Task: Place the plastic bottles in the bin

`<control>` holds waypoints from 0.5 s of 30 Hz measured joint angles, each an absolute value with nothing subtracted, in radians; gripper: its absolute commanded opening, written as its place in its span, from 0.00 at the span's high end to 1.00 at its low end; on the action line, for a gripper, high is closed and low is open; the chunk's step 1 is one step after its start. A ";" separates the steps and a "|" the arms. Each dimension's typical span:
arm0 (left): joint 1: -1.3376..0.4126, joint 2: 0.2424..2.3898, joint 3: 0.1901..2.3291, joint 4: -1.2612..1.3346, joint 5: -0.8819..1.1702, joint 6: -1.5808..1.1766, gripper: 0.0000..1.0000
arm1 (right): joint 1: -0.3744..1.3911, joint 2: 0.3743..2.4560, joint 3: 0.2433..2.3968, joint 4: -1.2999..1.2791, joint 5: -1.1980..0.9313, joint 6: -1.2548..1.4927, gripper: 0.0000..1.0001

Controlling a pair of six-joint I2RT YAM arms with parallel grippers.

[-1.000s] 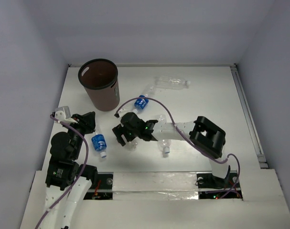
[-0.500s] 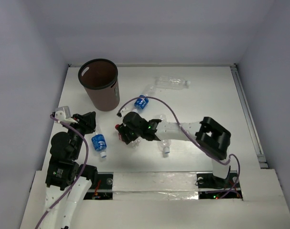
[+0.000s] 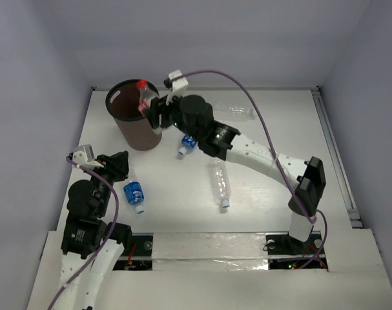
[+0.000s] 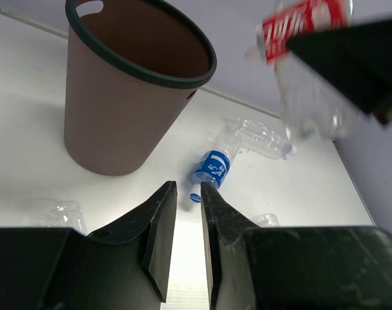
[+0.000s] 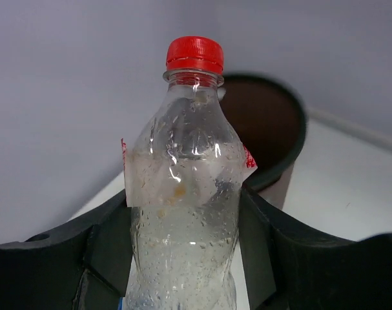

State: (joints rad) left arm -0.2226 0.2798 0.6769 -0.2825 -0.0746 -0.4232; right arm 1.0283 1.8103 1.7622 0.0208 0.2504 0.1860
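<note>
My right gripper (image 3: pixel 152 108) is shut on the red-capped bottle (image 3: pixel 144 95), held upright in the air over the right side of the bin's mouth (image 3: pixel 132 98). In the right wrist view the bottle (image 5: pixel 183 194) fills the space between the fingers, with the bin (image 5: pixel 298 132) behind it. My left gripper (image 3: pixel 121 165) hovers low at the left, its jaws a narrow gap apart and empty (image 4: pixel 188 190). A blue-label bottle (image 3: pixel 134 194) lies just right of it. Another blue-label bottle (image 3: pixel 188 143) lies beside the bin (image 4: pixel 118 123). Two clear bottles lie on the table, one in the middle (image 3: pixel 219 184) and one at the back (image 3: pixel 237 111).
White walls close in the table on the left, back and right. A raised rail (image 3: pixel 334 155) runs along the right edge. The right arm (image 3: pixel 260 155) stretches diagonally across the table's middle above the lying bottles. Its purple cable (image 3: pixel 247 97) loops high.
The right gripper closed on the red-capped bottle at the table's middle, lifted it and swung it back left to above the bin. The left arm has stayed put.
</note>
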 measured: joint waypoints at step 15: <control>-0.258 0.274 0.677 -0.282 -0.084 -0.427 0.80 | 0.905 2.361 2.416 0.167 0.248 0.208 0.48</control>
